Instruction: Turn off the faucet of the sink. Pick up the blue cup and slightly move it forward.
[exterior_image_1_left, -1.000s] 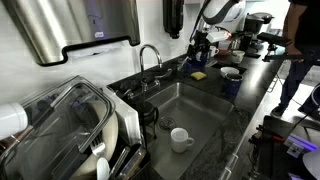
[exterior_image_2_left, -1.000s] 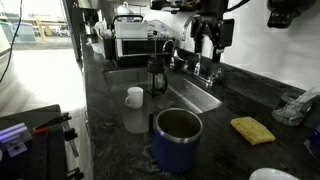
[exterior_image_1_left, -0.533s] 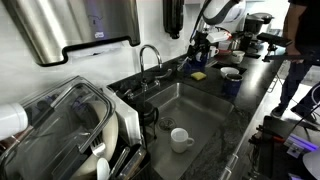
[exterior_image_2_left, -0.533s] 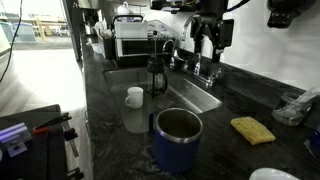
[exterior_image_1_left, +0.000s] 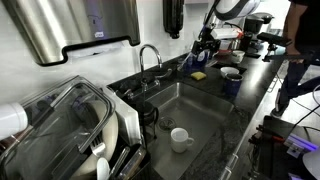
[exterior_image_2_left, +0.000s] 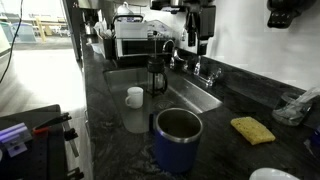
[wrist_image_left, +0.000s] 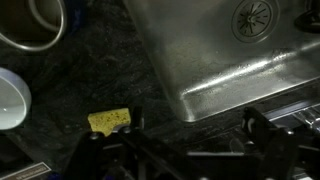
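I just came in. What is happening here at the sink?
A robot arm holds its tool open and empty in the air above the counter, near the faucet. It touches nothing. Whether water runs, I cannot tell. The blue cup stands upright on the counter, not yet picked up, with a yellow sponge nearby. A white mug sits in the sink.
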